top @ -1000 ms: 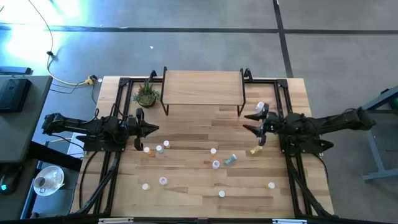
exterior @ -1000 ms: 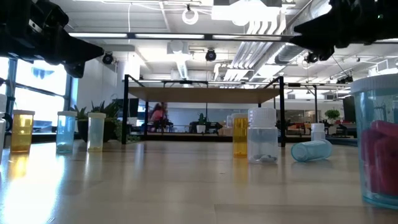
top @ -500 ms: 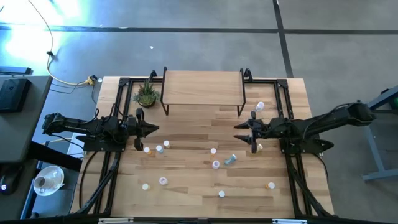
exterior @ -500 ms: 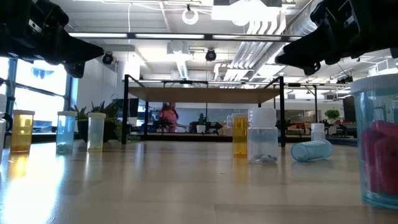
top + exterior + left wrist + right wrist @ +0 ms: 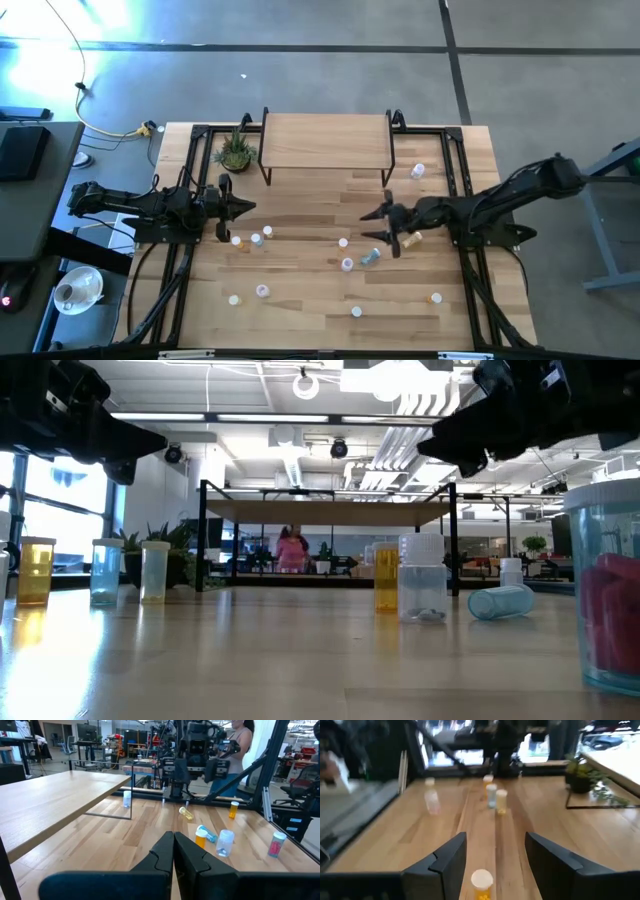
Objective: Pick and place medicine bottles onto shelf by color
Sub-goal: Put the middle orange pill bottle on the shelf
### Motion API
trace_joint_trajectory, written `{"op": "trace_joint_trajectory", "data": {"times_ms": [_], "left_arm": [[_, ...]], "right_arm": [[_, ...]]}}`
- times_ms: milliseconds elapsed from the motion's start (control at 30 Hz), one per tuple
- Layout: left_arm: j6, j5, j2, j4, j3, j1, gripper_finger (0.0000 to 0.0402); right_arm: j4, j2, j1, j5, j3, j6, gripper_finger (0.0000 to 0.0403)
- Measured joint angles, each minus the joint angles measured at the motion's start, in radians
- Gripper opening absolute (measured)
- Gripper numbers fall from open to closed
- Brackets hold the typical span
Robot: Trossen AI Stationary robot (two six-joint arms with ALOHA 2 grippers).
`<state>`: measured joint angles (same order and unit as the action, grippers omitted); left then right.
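while the left gripper (image 5: 246, 208) stays parked at its own side of the table with jaws fully closed on nothing, the right gripper (image 5: 372, 224) has advanced from near the shelf's (image 5: 325, 140) right legs toward the table centre. its jaws stand wide apart and empty. an orange bottle (image 5: 481, 883) stands upright between the jaws, just ahead of the fingertips, not yet touched. the shelf top carries no bottles. judgement: approach phase of a pick; sorting has barely begun.
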<state>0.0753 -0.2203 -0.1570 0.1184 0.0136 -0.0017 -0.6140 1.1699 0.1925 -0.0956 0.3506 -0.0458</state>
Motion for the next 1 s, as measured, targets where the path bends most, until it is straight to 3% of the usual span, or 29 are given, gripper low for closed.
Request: {"op": "trace_joint_trajectory", "data": {"times_ms": [200, 367, 1000], "left_arm": [[0.0, 0.0, 0.0, 0.0, 0.0, 0.0, 0.0001], [0.0, 0.0, 0.0, 0.0, 0.0, 0.0, 0.0001], [0.0, 0.0, 0.0, -0.001, 0.0, 0.0, 0.0001]], "right_arm": [[0.217, 0.123, 0.013, -0.027, 0.156, 0.053, 0.0193], [0.297, 0.209, 0.013, -0.032, 0.234, 0.054, 0.0193], [0.297, 0.337, -0.001, 0.047, 0.271, -0.034, 0.0193]]}}
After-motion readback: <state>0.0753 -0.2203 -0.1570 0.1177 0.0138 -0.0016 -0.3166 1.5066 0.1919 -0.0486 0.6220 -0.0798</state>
